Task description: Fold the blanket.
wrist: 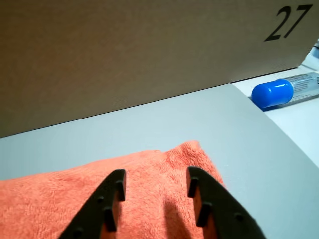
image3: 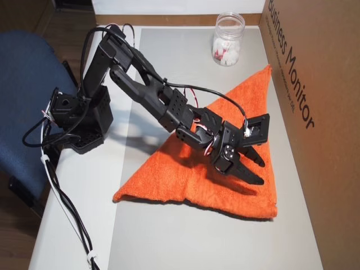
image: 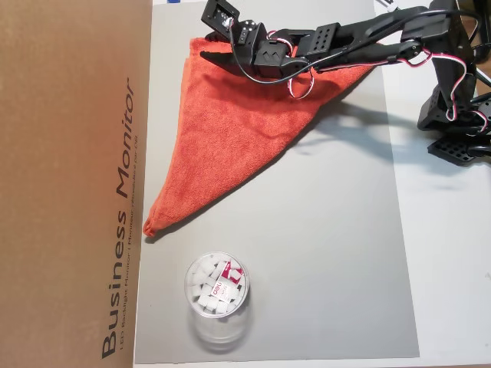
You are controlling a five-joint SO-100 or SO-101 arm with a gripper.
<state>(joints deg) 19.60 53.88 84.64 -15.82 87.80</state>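
I see my gripper (image3: 254, 171) released, jaws apart above the blanket (image3: 225, 191), folded into a triangle on the mat (image: 330, 253).

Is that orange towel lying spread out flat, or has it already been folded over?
Folded once: the blanket lies as a triangle on the grey mat, with doubled layers at its near edge. The open gripper hovers over one corner.

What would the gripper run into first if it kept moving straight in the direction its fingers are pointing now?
Most likely the blanket: the open gripper hovers just over its corner, angled downward. If it skimmed past the cloth, the grey mat and then the cardboard box lie ahead, though depth is hard to judge.
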